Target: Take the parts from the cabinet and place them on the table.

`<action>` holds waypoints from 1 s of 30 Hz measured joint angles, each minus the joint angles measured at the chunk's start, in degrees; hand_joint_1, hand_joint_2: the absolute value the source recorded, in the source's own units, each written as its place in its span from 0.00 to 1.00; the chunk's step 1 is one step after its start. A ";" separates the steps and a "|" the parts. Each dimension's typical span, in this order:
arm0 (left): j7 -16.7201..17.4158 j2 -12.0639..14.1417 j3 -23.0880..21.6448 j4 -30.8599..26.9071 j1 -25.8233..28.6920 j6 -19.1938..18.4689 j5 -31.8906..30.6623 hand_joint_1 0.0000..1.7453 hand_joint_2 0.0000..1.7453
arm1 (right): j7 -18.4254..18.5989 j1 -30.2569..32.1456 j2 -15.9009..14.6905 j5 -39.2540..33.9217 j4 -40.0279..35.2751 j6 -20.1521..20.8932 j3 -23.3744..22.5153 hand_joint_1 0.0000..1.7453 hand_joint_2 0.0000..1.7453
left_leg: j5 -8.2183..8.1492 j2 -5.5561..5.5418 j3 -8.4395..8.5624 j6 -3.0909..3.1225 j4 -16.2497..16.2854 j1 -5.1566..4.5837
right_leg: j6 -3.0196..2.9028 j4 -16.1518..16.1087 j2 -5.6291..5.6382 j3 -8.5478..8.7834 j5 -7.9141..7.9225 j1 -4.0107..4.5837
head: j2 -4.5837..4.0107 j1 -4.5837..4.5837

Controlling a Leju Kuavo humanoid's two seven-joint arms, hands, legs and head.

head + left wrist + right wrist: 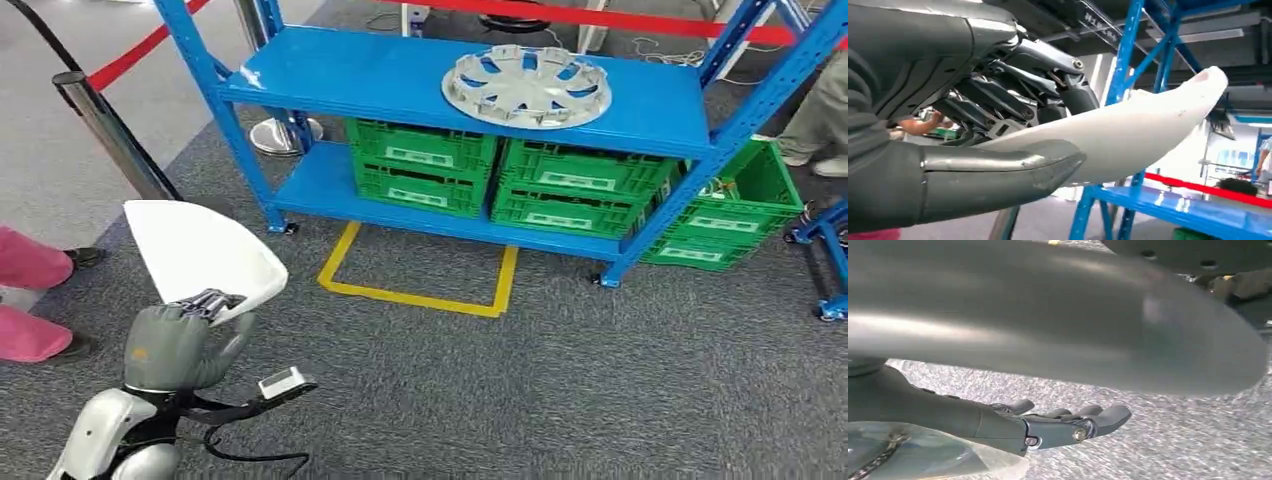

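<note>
Left hand holds a white part – away from the blue cabinet.

The left hand grips the white curved part by its near edge, at the near left, above the grey carpet. The right hand hangs over the carpet, its fingers stretched out and grasping nothing. A silver wheel cover lies on the top shelf of the cabinet – green crates stand below it.
</note>
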 joint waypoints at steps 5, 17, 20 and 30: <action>-0.02 -0.04 0.11 0.04 0.02 0.00 0.11 1.00 1.00 | 0.00 -0.51 -0.02 0.00 -0.07 -0.11 0.02 0.00 0.00 | 3.89 -0.12 -4.07 -0.91 0.47 -0.48 | -0.89 -18.48 0.13 16.78 4.38 0.26 | 0.00 0.07; -0.17 0.00 0.42 0.09 0.45 -0.11 0.83 1.00 1.00 | 0.13 -0.44 0.02 0.02 0.02 -0.44 0.37 0.00 0.00 | -3.47 -0.32 -4.51 -3.65 18.64 0.41 | -3.16 -19.34 -0.70 8.02 9.58 0.21 | -0.02 -0.28; -0.33 0.28 1.01 0.09 0.55 -0.09 1.99 1.00 1.00 | 0.15 -0.51 0.31 0.13 -0.04 -0.54 0.52 0.00 0.00 | -4.74 -0.45 6.48 -2.66 4.52 0.18 | -2.55 -17.62 -0.61 5.19 10.78 0.49 | -0.02 -0.37; -1.44 0.57 2.21 0.04 1.24 -0.22 3.54 1.00 1.00 | 0.39 -0.26 0.68 0.31 -0.22 -0.90 1.31 0.00 0.00 | -2.50 -0.13 3.35 0.06 -0.40 -0.04 | -0.15 0.01 0.01 -2.42 1.11 0.14 | -0.02 0.05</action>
